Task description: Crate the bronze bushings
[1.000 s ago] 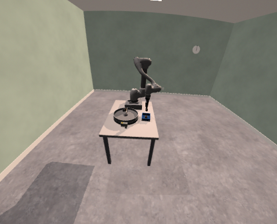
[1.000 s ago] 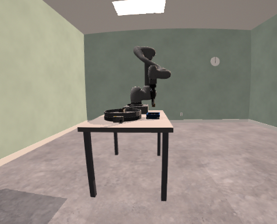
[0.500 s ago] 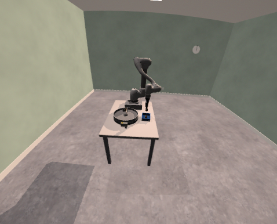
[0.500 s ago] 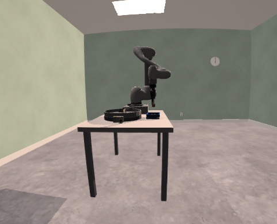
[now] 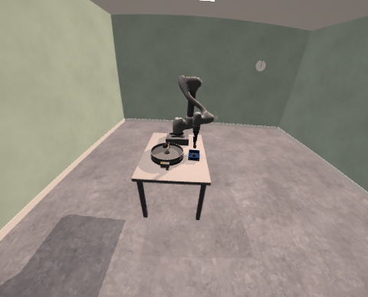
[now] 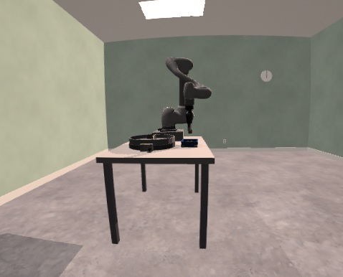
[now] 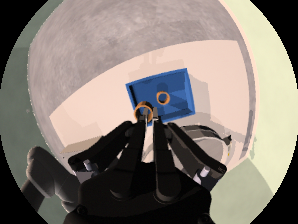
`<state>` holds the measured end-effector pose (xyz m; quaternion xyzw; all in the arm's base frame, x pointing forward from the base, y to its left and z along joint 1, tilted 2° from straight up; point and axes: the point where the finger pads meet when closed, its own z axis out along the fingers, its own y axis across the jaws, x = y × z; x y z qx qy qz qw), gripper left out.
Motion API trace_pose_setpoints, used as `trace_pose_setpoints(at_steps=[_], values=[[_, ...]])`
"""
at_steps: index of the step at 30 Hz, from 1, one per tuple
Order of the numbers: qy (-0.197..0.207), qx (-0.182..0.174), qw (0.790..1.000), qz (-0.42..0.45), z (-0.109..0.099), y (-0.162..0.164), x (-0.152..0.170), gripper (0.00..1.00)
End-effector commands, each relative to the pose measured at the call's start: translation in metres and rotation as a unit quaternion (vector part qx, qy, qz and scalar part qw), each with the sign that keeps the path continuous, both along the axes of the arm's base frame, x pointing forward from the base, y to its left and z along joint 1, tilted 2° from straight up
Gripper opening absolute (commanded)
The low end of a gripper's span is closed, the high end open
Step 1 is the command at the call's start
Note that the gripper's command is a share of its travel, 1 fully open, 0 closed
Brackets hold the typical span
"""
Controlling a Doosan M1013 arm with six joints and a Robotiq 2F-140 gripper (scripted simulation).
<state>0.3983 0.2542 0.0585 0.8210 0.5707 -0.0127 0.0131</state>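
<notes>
My gripper [image 7: 150, 112] is shut on a bronze bushing [image 7: 144, 112], a small orange ring at the fingertips, and holds it above the blue crate [image 7: 161, 96]. Another bronze bushing [image 7: 162, 98] lies inside the crate. In the top view the gripper [image 5: 195, 145] hangs above the crate [image 5: 196, 155], at the right of the round dark turning table [image 5: 167, 152]. A small bushing [image 5: 166, 151] stands on the turning table; its colour is too small to tell. In the exterior view the gripper [image 6: 189, 130] is a little above the crate [image 6: 190, 143].
The arm's base [image 5: 177, 138] stands at the back of the table, behind the turning table. The table's right edge [image 5: 209, 161] is close beside the crate.
</notes>
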Motion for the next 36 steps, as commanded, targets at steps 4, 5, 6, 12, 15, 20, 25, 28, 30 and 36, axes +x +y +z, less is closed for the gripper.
trace_pose_setpoints(at_steps=[4,5,6,12,15,20,25,28,30,36], values=[[0.000,0.000,1.000,0.000,-0.037,-0.001,0.000,0.00],[0.000,0.000,1.000,0.000,-0.042,-0.001,0.000,0.00],[0.000,0.000,1.000,0.000,-0.046,-0.002,0.000,0.00],[0.000,0.000,1.000,0.000,-0.054,-0.002,0.000,0.00],[0.000,0.000,1.000,0.000,-0.055,-0.002,0.000,0.00],[0.000,0.000,1.000,0.000,-0.055,-0.002,0.000,0.00],[0.000,0.000,1.000,0.000,-0.055,-0.002,0.000,0.00],[0.000,0.000,1.000,0.000,-0.055,-0.002,0.000,0.00],[0.000,0.000,1.000,0.000,-0.055,-0.002,0.000,0.00],[0.000,0.000,1.000,0.000,-0.055,-0.002,0.000,0.00]])
